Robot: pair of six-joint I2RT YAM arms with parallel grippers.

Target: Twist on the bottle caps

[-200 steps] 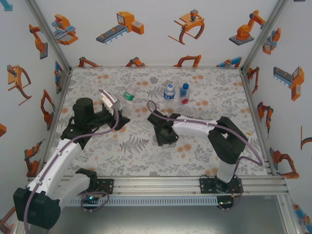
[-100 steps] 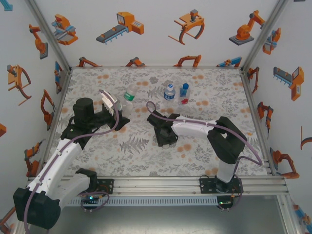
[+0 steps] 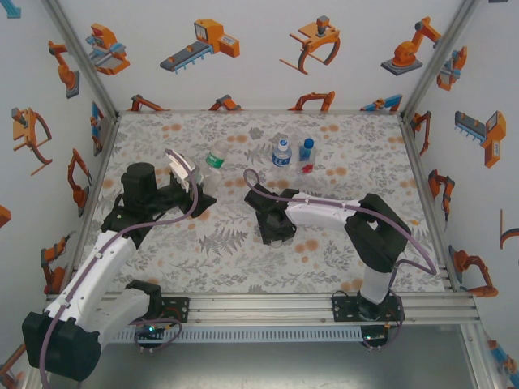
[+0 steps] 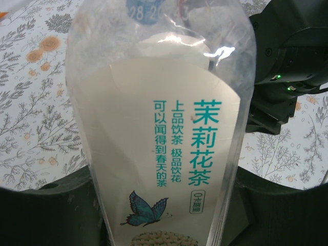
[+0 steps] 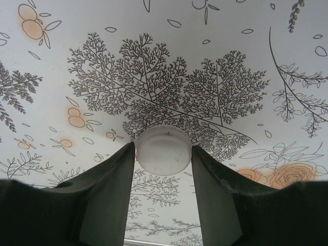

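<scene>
My left gripper (image 3: pixel 188 174) is shut on a tall clear bottle (image 3: pixel 213 158) and holds it tilted above the table's left half. In the left wrist view this bottle (image 4: pixel 159 133) shows a white label with teal writing and a butterfly, with the dark fingers (image 4: pixel 61 205) on either side of it. My right gripper (image 3: pixel 276 232) is low over the table's middle. In the right wrist view its fingertips are on either side of a white bottle cap (image 5: pixel 163 150), which rests on the floral cloth. A blue-labelled water bottle (image 3: pixel 281 152) and a small blue-tinted bottle (image 3: pixel 306 154) stand upright at the back.
The floral tablecloth (image 3: pixel 349 142) covers the table inside white walls with metal posts (image 3: pixel 93 97). The right arm's body (image 4: pixel 287 66) sits close to the held bottle's right in the left wrist view. An aluminium rail (image 3: pixel 259 306) runs along the near edge.
</scene>
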